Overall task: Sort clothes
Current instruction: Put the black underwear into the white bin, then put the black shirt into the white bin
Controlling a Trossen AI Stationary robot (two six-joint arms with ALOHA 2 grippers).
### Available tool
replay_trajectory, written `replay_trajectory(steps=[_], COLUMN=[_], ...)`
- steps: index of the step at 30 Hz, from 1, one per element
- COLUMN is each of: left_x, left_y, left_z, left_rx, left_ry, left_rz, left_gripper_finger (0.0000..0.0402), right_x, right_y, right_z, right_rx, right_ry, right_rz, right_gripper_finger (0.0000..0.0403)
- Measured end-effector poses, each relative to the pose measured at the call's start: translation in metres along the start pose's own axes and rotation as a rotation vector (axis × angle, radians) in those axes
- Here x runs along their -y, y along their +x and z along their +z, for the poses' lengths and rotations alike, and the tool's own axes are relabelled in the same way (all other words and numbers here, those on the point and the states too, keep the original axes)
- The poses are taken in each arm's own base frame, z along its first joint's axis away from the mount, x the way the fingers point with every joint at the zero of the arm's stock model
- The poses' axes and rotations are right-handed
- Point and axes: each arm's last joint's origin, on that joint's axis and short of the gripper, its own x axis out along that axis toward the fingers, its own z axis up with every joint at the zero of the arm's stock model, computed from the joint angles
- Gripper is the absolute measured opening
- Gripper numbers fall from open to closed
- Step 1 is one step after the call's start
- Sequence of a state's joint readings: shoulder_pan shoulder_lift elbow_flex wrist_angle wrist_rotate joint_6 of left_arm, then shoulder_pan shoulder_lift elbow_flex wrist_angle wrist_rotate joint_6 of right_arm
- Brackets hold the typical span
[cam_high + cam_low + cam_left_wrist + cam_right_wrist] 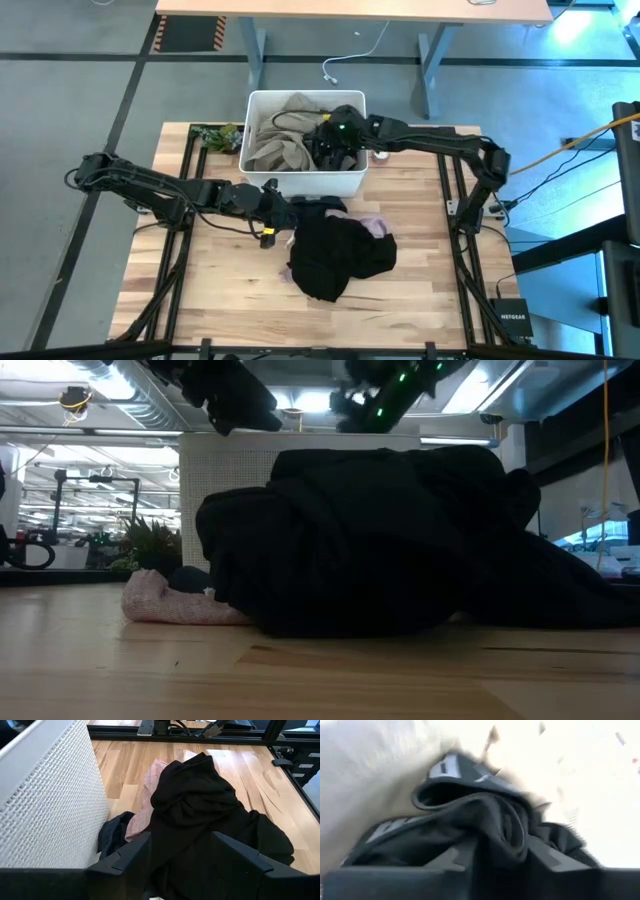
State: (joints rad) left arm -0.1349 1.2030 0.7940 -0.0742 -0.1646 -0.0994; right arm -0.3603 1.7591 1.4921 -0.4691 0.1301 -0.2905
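Note:
A white bin (262, 178) stands at the table's far middle. A beige garment (275, 148) lies in it and a dark garment with white lettering (485, 820) is over it. My right gripper (336, 142) is over the bin and open. Its fingers stand on either side of a bunched fold of the dark garment. A black garment (340, 258) lies heaped on the table near the bin, over a light pink one (376, 226). A small dark blue-grey one (114, 834) lies against the bin's near wall. My left gripper (181, 862) is open just left of the heap, pointing at it. My right gripper has a bunched fold of the dark garment (502, 837) between its open fingers (551, 856), coming from above into the bin. I cannot tell whether the fingers touch the cloth. The garment is still up at the fingers, over the bin.
A small green plant (218, 136) stands left of the bin. Black frame rails (182, 210) run along the table's left and right sides. Bare wood (200, 290) lies near and left of the heap. A desk (350, 12) stands beyond the table.

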Motion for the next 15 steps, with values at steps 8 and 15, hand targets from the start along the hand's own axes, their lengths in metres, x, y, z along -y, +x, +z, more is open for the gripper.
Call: replay_trajectory(steps=[8, 15], left_x=[0.0, 0.0], left_y=[0.0, 0.0], left_z=[0.0, 0.0], left_rx=[0.001, 0.001], left_ry=[-0.018, -0.024], left_rz=[-0.001, -0.001], left_gripper_finger=[0.0198, 0.0198], right_x=[0.015, 0.013], right_y=[-0.073, -0.156], right_z=[0.018, 0.018], right_rx=[0.172, 0.312], right_ry=[-0.008, -0.013], right_rz=[-0.073, -0.06], right_gripper_finger=[0.0211, 0.0228])
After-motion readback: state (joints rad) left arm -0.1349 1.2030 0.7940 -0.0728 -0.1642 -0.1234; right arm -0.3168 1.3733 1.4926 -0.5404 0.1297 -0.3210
